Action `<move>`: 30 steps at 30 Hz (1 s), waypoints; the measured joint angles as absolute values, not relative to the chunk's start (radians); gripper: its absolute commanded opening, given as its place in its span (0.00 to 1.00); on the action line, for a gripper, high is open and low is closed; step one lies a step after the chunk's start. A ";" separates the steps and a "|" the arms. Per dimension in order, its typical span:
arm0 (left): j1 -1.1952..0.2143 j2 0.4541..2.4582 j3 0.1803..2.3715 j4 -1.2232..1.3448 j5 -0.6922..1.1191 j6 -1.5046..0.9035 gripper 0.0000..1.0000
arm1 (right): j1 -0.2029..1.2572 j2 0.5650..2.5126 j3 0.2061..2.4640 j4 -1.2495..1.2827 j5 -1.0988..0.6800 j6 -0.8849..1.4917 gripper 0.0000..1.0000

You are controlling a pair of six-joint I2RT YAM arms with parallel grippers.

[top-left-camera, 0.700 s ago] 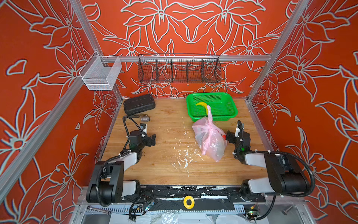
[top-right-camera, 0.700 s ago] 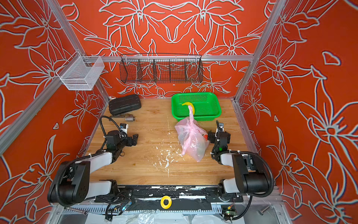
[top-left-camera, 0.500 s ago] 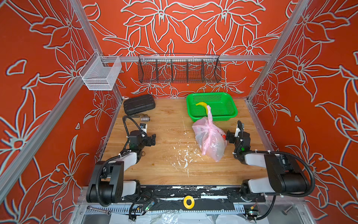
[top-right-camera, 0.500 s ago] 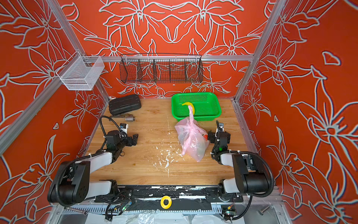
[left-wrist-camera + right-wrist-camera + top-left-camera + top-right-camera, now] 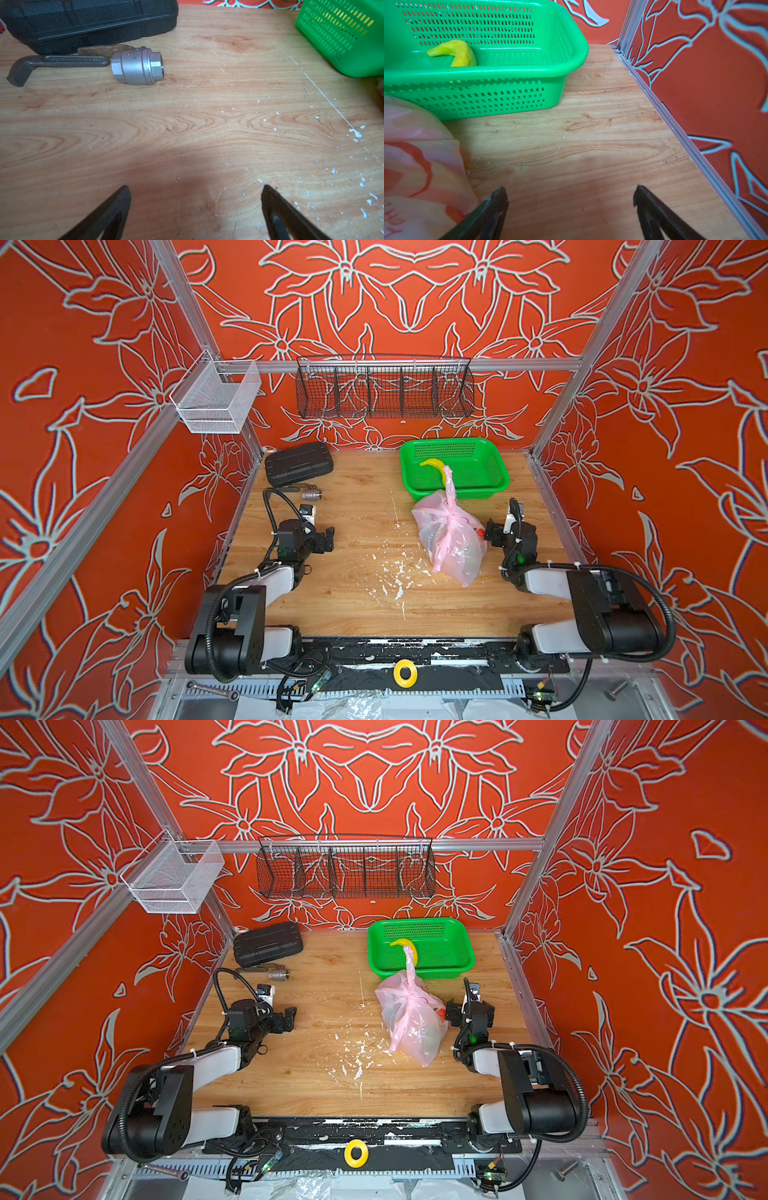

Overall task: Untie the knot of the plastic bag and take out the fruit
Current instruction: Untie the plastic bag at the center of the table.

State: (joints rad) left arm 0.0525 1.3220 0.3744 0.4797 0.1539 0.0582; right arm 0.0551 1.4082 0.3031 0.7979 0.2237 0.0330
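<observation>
Both top views look steeply down from high over the front edge, whole table (image 5: 353, 506) in frame. Left wrist cam sits low & close, facing the black case (image 5: 83, 20); right wrist cam, equally low, faces the green basket (image 5: 488, 93), seen in all four views, plastic bag (image 5: 415, 166) beside.

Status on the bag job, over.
Left tool open, empty. Right tool open beside translucent pink plastic bag. Twisted pink knot tied. Green mesh basket close behind bag.

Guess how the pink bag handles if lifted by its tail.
Likely floppy: the plastic bag is thin, crinkled film slumped on the table. Probably bottom-heavy, since it bulges below the knot, so it may swing. The twisted tail looks slick and could slip.
</observation>
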 measured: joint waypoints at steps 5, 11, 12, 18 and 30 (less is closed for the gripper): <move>0.052 1.327 0.384 0.479 0.141 0.048 0.97 | 0.055 1.406 0.300 0.807 0.224 0.033 0.97; 0.037 1.288 0.435 0.377 0.087 0.031 0.97 | 0.057 1.243 0.268 0.735 0.255 0.041 0.94; 0.034 1.275 0.453 0.352 0.076 0.023 0.97 | 0.057 1.176 0.274 0.678 0.260 0.050 0.94; 0.001 1.189 0.512 0.236 -0.001 -0.025 0.99 | 0.057 0.851 0.437 0.268 0.260 0.136 0.88; -0.167 1.134 0.791 -0.064 0.059 -0.237 0.85 | 0.057 0.829 0.810 -0.403 -0.179 0.308 0.79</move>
State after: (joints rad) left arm -0.1669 1.1343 0.7910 -0.0635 0.0589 -0.2367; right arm 0.0570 0.8291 0.8097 -0.4030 -0.1791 0.3084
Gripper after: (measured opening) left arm 0.870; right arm 0.798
